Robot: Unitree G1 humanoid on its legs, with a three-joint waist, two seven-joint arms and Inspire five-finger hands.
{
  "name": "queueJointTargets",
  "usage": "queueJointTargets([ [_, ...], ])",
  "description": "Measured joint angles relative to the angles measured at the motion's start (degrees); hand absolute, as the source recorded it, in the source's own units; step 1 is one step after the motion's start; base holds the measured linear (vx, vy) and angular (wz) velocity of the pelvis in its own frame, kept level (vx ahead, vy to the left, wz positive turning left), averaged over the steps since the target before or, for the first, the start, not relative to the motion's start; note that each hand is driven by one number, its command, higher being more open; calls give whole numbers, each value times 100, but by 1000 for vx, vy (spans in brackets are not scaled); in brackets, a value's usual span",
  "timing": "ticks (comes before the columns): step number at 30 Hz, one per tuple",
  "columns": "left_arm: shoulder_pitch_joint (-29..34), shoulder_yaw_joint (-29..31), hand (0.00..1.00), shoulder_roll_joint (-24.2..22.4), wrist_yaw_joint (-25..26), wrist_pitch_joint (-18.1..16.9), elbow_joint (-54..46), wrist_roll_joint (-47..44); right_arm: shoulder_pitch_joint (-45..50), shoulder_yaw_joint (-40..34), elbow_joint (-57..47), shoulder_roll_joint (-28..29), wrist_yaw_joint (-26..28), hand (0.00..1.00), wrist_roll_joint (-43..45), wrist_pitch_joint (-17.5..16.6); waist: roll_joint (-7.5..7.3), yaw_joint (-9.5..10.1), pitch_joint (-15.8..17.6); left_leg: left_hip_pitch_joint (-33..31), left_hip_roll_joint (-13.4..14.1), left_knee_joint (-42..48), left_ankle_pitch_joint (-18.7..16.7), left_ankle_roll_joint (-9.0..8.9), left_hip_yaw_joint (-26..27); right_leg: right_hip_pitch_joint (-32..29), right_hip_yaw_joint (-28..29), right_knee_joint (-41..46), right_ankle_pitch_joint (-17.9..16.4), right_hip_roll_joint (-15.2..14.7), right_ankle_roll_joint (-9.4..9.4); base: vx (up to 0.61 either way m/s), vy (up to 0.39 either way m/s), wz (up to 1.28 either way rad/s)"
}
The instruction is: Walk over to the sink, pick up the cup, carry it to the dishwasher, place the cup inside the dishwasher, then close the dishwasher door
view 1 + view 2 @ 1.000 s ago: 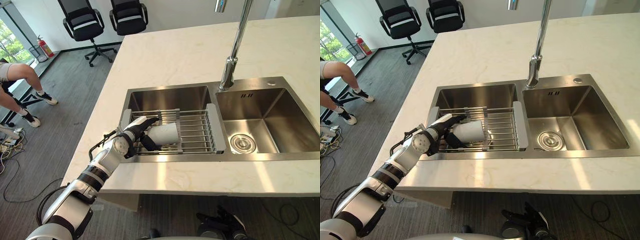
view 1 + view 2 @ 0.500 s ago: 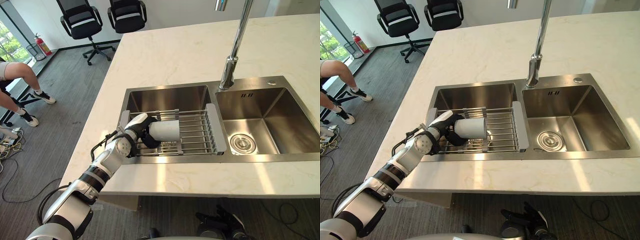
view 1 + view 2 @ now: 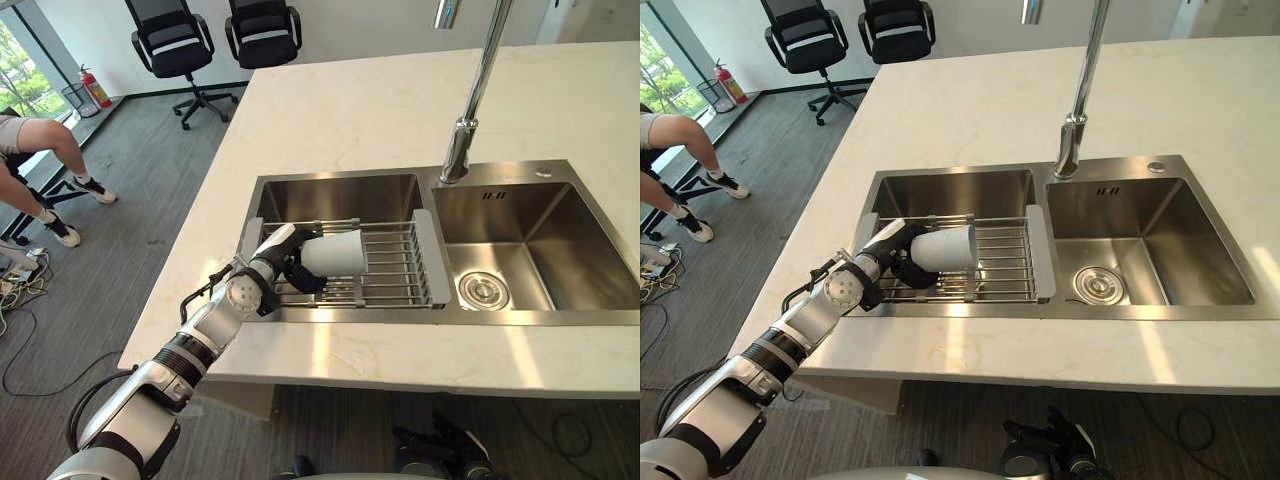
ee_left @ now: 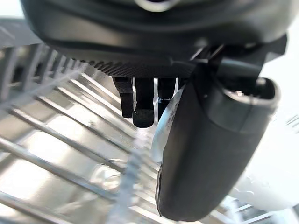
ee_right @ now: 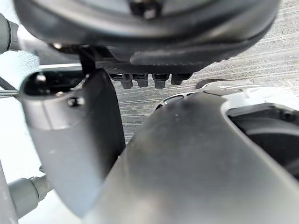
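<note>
A white cup [image 3: 336, 252] lies on its side in my left hand [image 3: 268, 264], its mouth turned to the right, held a little above the wire rack [image 3: 392, 268] in the left basin of the steel sink [image 3: 340, 195]. The fingers and black thumb are curled round the cup's base end. In the left wrist view the thumb [image 4: 210, 154] presses against the white cup wall [image 4: 280, 163], with the rack wires [image 4: 70, 154] below. My right hand [image 5: 70, 135] hangs low at my side with relaxed fingers and nothing in it.
A tall faucet [image 3: 470, 100] rises between the basins; the right basin [image 3: 520, 240] has a drain [image 3: 485, 288]. The pale marble counter [image 3: 380, 100] surrounds the sink. Two office chairs [image 3: 175, 45] and a seated person's legs [image 3: 40, 150] are at far left.
My left hand has closed round the cup and raised it slightly off the rack, moving it a little up and right. The camera has shifted slightly.
</note>
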Motion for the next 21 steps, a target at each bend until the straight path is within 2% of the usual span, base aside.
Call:
queueJointTargets([
  [3, 28, 41, 0, -11, 62, -145, -205, -244, 39, -3, 3, 3, 0, 100, 17, -2, -19, 84, -9, 3, 9, -6, 0, 0, -2, 21, -11, -21, 7, 14, -6, 0, 0, 0],
  [8, 303, 642, 0, -33, 158, -505, -841, -694, 104, -17, 11, 56, 1, 100, 115, -5, -97, 175, -46, 4, -6, -14, 0, 1, -9, 48, -40, -18, 6, 25, -5, 4, 1, 4],
  [9, 703, 1116, 0, -47, 182, -801, -1449, -1348, 140, -27, 216, 144, 7, 100, 152, -64, -257, 311, -170, 19, -4, -13, 0, 3, -138, 158, -143, -115, 6, 32, -6, -2, 1, 21],
  [12, 838, 1219, 0, -113, 182, -836, -1623, -1489, 190, -27, 287, 180, 16, 100, 152, -105, -332, 414, -233, 15, -3, -14, -2, 6, -156, 193, -165, -151, 9, 35, -4, 2, 4, 11],
  [14, 1171, 1548, 0, -221, 183, -841, -1826, -1522, 142, -25, 308, 203, 24, 100, 151, -112, -350, 410, -285, 8, -7, -27, -2, 11, -179, 208, -188, -191, 20, 38, 4, 0, 0, 0],
  [17, 1880, 1922, 0, -472, 72, -880, -2487, -2215, 178, -33, 317, 217, 25, 100, 174, -117, -358, 459, -338, -5, -9, -35, -12, 24, -234, 272, -241, -268, 52, 76, 14, 54, -13, 10],
  [21, 2300, 1984, 0, -745, -91, -975, -2756, -2750, 247, -41, 447, 212, 33, 100, 206, -122, -394, 693, -431, -7, -9, -35, -18, 26, -326, 389, -358, -377, 59, 92, 22, 32, -1, 15],
])
